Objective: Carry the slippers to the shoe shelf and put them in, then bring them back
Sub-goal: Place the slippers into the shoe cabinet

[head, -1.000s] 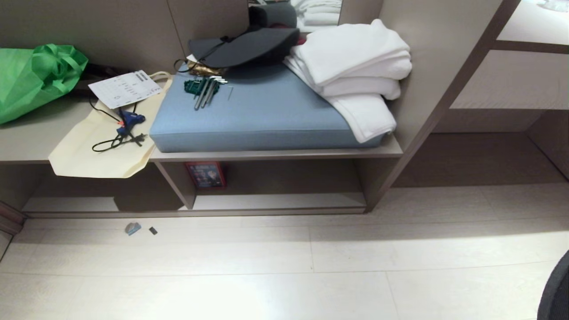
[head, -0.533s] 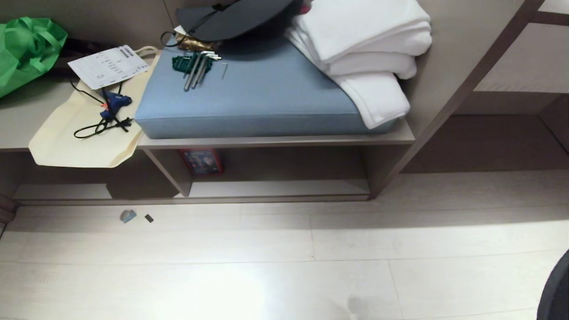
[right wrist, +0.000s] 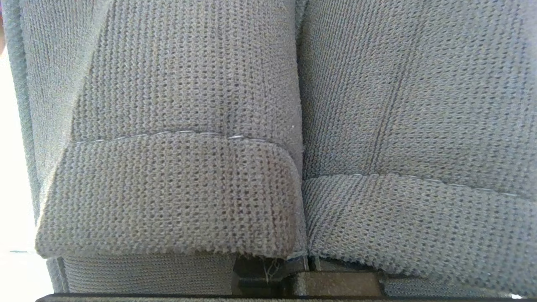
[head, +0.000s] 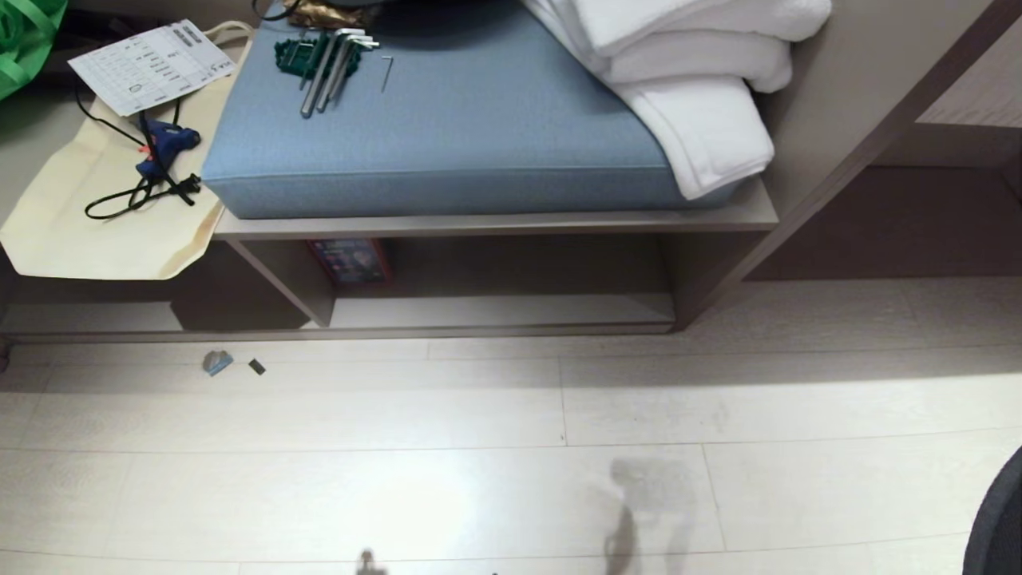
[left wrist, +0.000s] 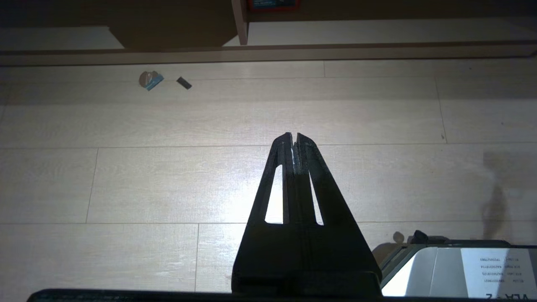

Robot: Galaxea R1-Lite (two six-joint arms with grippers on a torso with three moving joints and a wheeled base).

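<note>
Before the robot: shoe shelf (head: 495, 313), a low taupe cubby unit at floor level, two shallow compartments split by an upright panel.
Bench top above: blue cushion (head: 447, 136) with hex keys (head: 323, 57) near its back edge and folded white towels (head: 695, 88) at its right end; cream tote bag (head: 96, 216) overhanging the left front edge, a blue glue gun (head: 164, 144) lying on it.
Right compartment: a red-framed box (head: 351, 259) against its back left corner; otherwise unoccupied.
Floor by the shelf's left front edge: two small scraps (head: 217, 362).
Slippers (right wrist: 268, 138): grey knit straps fill the right wrist view, side by side, pressed close to the lens; absent from the head view.
Right gripper: closed; judged to be clamping the slippers, though the fingers themselves are hidden.
Left gripper (left wrist: 294, 138): fingertips together, empty, hanging over bare floor.
Step in hand: approach for insertion. Judged best done low and level, aimed at the right compartment's open floor, well apart from the box and panel.
</note>
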